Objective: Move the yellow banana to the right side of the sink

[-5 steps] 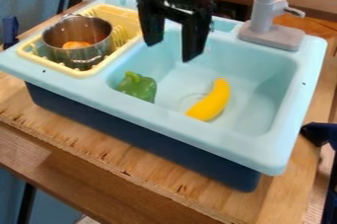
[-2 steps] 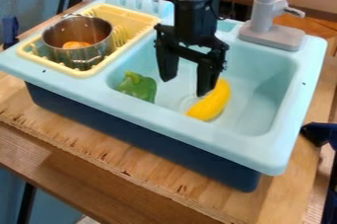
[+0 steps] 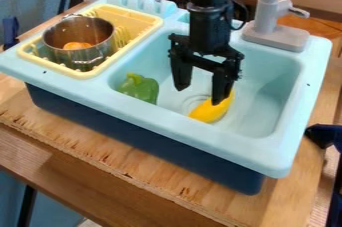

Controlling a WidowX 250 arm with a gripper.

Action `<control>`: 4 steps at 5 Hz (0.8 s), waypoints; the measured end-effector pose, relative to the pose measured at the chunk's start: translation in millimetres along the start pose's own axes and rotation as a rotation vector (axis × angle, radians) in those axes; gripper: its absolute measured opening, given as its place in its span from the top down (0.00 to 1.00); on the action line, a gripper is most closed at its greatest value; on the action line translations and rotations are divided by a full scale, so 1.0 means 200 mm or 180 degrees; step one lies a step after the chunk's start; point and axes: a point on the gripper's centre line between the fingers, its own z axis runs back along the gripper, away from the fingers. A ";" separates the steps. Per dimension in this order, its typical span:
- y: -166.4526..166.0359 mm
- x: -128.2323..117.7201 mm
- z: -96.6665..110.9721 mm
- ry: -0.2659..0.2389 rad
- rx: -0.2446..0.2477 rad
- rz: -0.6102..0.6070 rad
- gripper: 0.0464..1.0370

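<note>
The black gripper point(image 3: 199, 96) hangs over the middle of the light blue sink basin point(image 3: 264, 91), open, with nothing between its fingers. Its right finger overlaps the upper part of a yellow banana point(image 3: 209, 112) in the view; whether they touch I cannot tell. The banana lies on the basin floor, just below and right of the gripper. A green bell pepper point(image 3: 141, 89) rests at the basin's left side, left of the gripper.
At the left a metal pot point(image 3: 79, 42) holding an orange item point(image 3: 77, 45) stands in a yellow drying rack point(image 3: 144, 20). A grey faucet point(image 3: 267, 17) rises behind the basin at the right. The sink sits on a wooden board point(image 3: 127, 158).
From the top of the view, the gripper has come down and to the right, now low in the basin beside the banana. Its fingers stay open. Banana, pepper and pot have not moved.
</note>
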 end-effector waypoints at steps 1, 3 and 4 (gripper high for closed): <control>-0.03 0.02 -0.05 0.0038 -0.0006 -0.0042 0.04; -0.06 0.06 -0.16 0.0149 -0.0068 0.0007 0.06; -0.04 0.10 -0.18 0.0181 -0.0022 0.0062 0.34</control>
